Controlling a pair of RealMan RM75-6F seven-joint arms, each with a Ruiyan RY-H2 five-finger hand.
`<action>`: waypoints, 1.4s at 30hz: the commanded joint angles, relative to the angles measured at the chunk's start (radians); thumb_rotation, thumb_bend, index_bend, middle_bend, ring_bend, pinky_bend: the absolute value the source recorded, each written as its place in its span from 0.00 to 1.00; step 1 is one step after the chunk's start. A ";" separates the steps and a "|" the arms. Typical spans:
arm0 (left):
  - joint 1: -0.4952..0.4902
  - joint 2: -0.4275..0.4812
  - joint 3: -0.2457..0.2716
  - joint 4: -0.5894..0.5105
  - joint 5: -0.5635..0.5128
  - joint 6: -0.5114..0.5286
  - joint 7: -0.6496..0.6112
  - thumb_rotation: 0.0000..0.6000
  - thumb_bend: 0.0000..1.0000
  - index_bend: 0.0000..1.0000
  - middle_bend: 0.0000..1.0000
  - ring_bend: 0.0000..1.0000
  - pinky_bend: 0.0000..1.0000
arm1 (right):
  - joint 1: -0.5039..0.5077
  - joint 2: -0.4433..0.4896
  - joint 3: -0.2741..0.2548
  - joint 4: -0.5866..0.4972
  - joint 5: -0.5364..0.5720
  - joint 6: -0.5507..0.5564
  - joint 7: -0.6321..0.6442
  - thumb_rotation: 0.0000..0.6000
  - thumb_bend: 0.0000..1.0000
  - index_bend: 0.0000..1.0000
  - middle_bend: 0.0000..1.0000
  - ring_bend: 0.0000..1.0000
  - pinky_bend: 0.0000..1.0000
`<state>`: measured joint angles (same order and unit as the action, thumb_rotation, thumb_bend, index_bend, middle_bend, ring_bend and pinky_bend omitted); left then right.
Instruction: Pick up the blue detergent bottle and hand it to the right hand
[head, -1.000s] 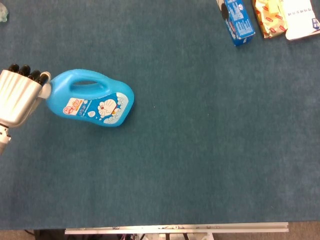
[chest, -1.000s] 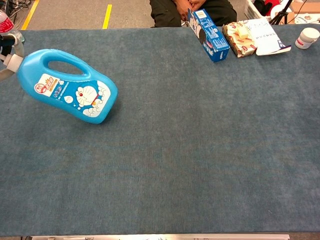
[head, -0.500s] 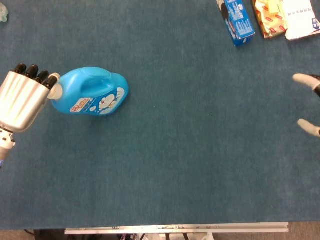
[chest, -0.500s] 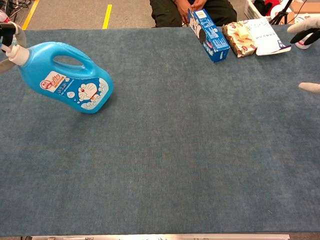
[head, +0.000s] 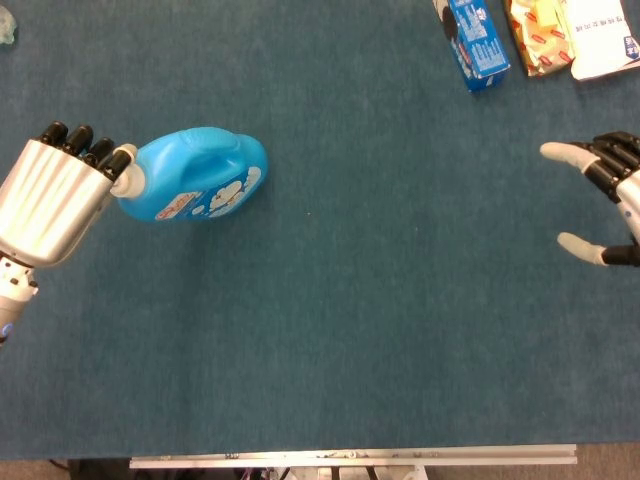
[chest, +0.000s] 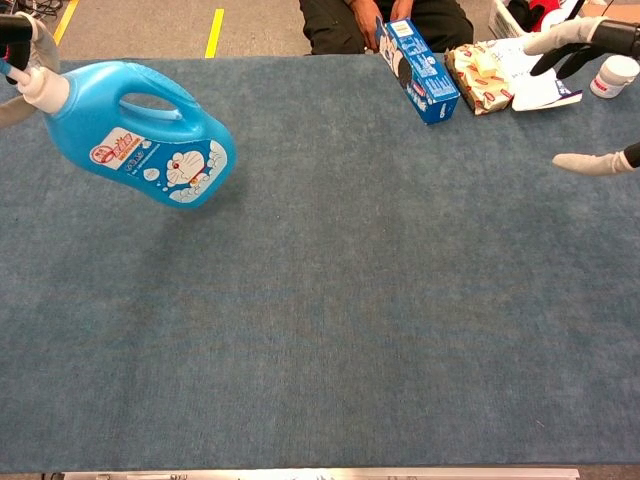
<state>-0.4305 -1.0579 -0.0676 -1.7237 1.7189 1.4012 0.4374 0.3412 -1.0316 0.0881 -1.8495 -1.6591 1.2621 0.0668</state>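
Note:
The blue detergent bottle (head: 198, 174) (chest: 135, 131) hangs above the table at the left, lying nearly sideways with its cartoon label facing forward. My left hand (head: 62, 185) (chest: 18, 50) holds it by the white cap end. The handle runs along the bottle's upper side, with nothing on it. My right hand (head: 605, 198) (chest: 594, 90) comes in from the right edge, fingers spread wide and holding nothing. A broad stretch of table separates it from the bottle.
The table has a dark blue-green cloth (head: 350, 320). At the back right lie a blue carton (chest: 416, 70), a patterned packet (chest: 483, 76), a white booklet (chest: 532, 72) and a small white jar (chest: 611, 76). A seated person (chest: 385, 15) is behind the far edge.
My left hand has raised the bottle off the table and carried it slightly right. My right hand, absent a second ago, has come further in from the right edge.

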 joint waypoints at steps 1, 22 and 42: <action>-0.001 0.007 -0.005 -0.016 0.011 0.005 0.000 1.00 0.42 0.59 0.62 0.50 0.60 | 0.021 -0.010 0.010 -0.007 0.014 -0.023 0.013 1.00 0.15 0.20 0.29 0.29 0.22; -0.004 -0.005 0.004 -0.159 0.118 -0.019 0.079 1.00 0.42 0.59 0.62 0.50 0.60 | 0.307 -0.118 0.117 -0.075 0.147 -0.319 0.344 1.00 0.19 0.20 0.29 0.29 0.22; -0.006 0.015 -0.014 -0.249 0.119 -0.075 0.145 1.00 0.42 0.59 0.62 0.50 0.60 | 0.554 -0.225 0.238 -0.126 0.580 -0.449 -0.053 1.00 0.21 0.27 0.29 0.27 0.23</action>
<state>-0.4362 -1.0431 -0.0805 -1.9721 1.8388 1.3271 0.5819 0.8506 -1.2473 0.3071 -1.9575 -1.1495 0.8257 0.0815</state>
